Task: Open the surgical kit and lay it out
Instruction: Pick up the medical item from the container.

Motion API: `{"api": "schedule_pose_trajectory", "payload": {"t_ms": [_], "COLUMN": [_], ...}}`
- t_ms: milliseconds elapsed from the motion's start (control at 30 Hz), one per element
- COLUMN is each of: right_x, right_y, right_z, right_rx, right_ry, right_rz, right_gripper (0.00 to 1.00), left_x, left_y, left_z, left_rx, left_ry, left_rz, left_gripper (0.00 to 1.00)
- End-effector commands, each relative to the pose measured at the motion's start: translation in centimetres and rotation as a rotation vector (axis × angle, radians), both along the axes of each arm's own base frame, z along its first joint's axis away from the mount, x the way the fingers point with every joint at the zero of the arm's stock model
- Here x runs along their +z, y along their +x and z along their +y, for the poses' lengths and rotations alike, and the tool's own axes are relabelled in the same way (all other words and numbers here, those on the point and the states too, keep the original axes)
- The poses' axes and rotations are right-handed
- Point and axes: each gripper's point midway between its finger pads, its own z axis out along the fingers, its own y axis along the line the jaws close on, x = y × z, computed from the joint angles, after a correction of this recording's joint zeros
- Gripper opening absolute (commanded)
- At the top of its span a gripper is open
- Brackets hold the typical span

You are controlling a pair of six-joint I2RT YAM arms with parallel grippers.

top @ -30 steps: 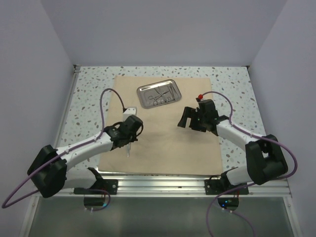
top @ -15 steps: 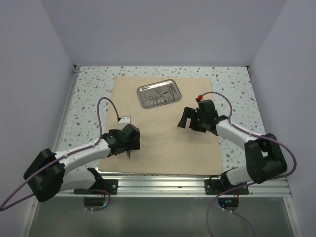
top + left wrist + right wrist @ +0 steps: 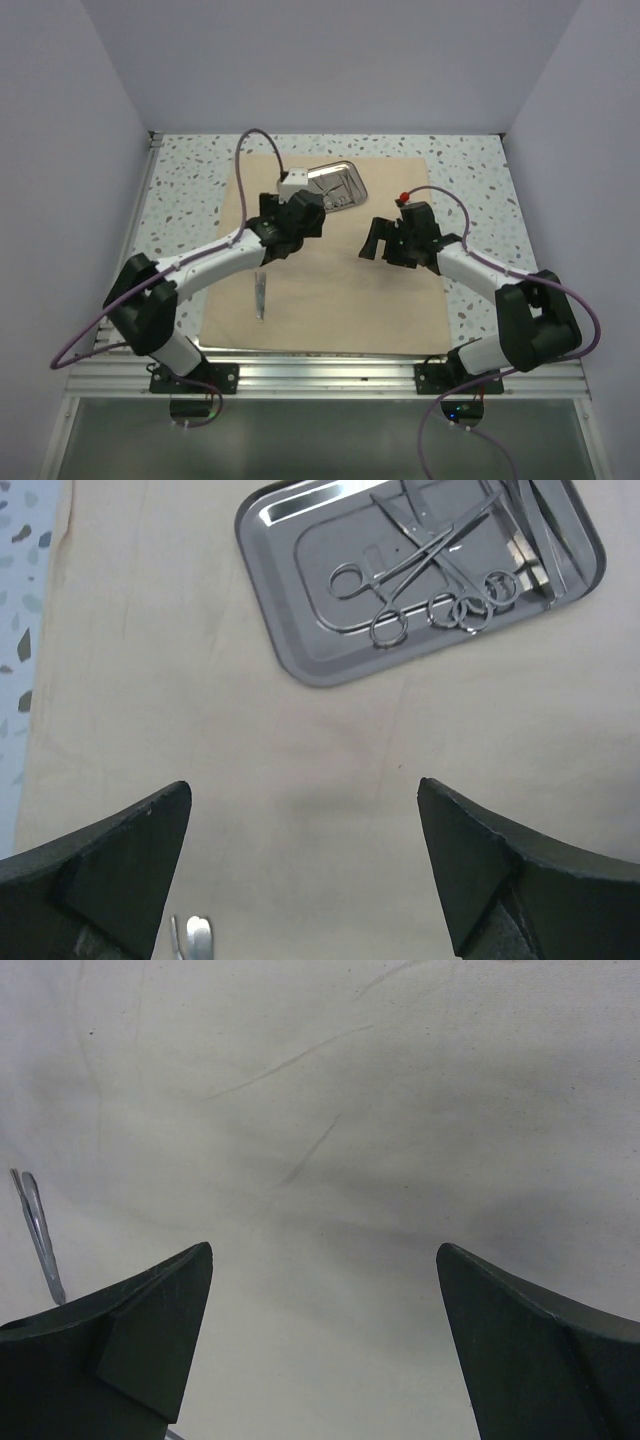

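Between the fingers (image 3: 110,870) of the left gripper (image 3: 303,800) we've got nothing but bare cloth. They're spread wide and not pinching anything. Just ahead of them in the left wrist view sits the steel tray (image 3: 300,665), flat on the beige cloth wrap (image 3: 150,700). A few scissor-like instruments (image 3: 430,575) lie crossed over each other inside it, ring handles toward the near side of that view.

From the top view, the left arm (image 3: 210,265) reaches out across the cloth and its gripper hides the tray's near-left corner. One loose instrument (image 3: 260,295) lies by itself on the cloth, well apart from the tray, back toward the near edge on the left side.

Over on the right gripper (image 3: 322,1250) it's the same story: fingers wide apart, nothing held, plain creased cloth under them. A thin silver sliver shows at the left edge of its wrist view, which looks like that loose instrument. That gripper hangs over the right part of the cloth, near the tray but not touching it.

The cloth is opened out flat on the speckled table (image 3: 180,190), with the tray toward its far edge.
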Motion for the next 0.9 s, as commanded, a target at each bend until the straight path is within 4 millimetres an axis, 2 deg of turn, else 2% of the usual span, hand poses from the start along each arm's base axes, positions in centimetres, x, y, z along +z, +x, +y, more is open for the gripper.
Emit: {"api": "schedule_pose_trajectory", "payload": {"t_ms": [0,33,67,100,133,200,233,267,300,333,367,400,433,467,500,533,567,633,867], "right_x": [1.7,1.7,1.7,1.6,1.5,1.0,1.1,1.0,1.1,1.2,1.4,1.8,1.9,2.1,2.4,2.2,2.3,2.1,2.1], "right_y": [1.3,1.4,1.6,1.7,1.8,1.7,1.8,1.8,1.8,1.8,1.8,1.9,1.8,1.8,1.9,1.8,1.8,1.8,1.8], "right_z": [0.2,0.0,-0.4,-0.4,-0.5,-0.3,-0.2,-0.3,-0.5,-0.8,-0.9,-1.1,-1.1,-1.2,-1.3,-1.4,-1.4,-1.3,-1.2], "right_rx": [0.006,-0.002,-0.018,-0.018,-0.021,-0.013,-0.011,-0.006,-0.015,-0.017,-0.019,-0.027,-0.027,-0.028,-0.031,-0.033,-0.032,-0.028,-0.023], "right_ry": [-0.005,-0.017,-0.034,-0.04,-0.043,-0.045,-0.043,-0.05,-0.06,-0.07,-0.075,-0.08,-0.08,-0.083,-0.083,-0.087,-0.088,-0.088,-0.086], "right_rz": [-0.066,-0.073,-0.079,-0.079,-0.077,-0.06,-0.059,-0.058,-0.06,-0.062,-0.069,-0.085,-0.089,-0.095,-0.104,-0.1,-0.101,-0.093,-0.094], "right_gripper": [0.98,0.98,0.98,0.98,0.98,0.99,0.98,0.98,0.98,0.98,0.98,0.98,0.99,0.98,0.99,0.98,0.98,0.98,0.98], "left_x": [3.4,2.4,2.9,3.6,3.3,4.4,2.9,3.7,2.9,0.7,-0.1,0.0,-2.4,-1.7,-3.1,-5.7,-5.1,-7.6,-8.4], "left_y": [5.3,6.0,6.9,8.2,9.1,11.5,12.5,13.8,14.7,15.5,16.1,17.2,17.8,19.0,19.3,19.7,20.5,20.3,19.4], "left_z": [-1.9,-2.3,-2.6,-4.0,-4.7,-6.2,-6.5,-7.1,-7.4,-7.8,-8.0,-8.2,-8.5,-9.0,-8.8,-8.8,-9.2,-9.0,-8.9], "left_rx": [-0.019,-0.024,-0.043,-0.095,-0.14,-0.256,-0.303,-0.328,-0.386,-0.416,-0.441,-0.501,-0.525,-0.533,-0.555,-0.566,-0.576,-0.59,-0.63], "left_ry": [0.081,0.103,0.12,0.071,0.071,0.056,0.101,0.091,0.08,0.095,0.092,0.078,0.082,0.073,0.075,0.092,0.1,0.128,0.121], "left_rz": [-0.12,-0.103,-0.116,-0.166,-0.184,-0.261,-0.247,-0.268,-0.25,-0.215,-0.203,-0.208,-0.165,-0.181,-0.135,-0.083,-0.096,-0.028,0.004], "left_gripper": [0.99,0.99,0.99,0.99,0.99,0.99,0.99,0.98,0.97,0.96,0.96,0.96,0.95,0.93,0.92,0.91,0.9,0.88,0.84]}}
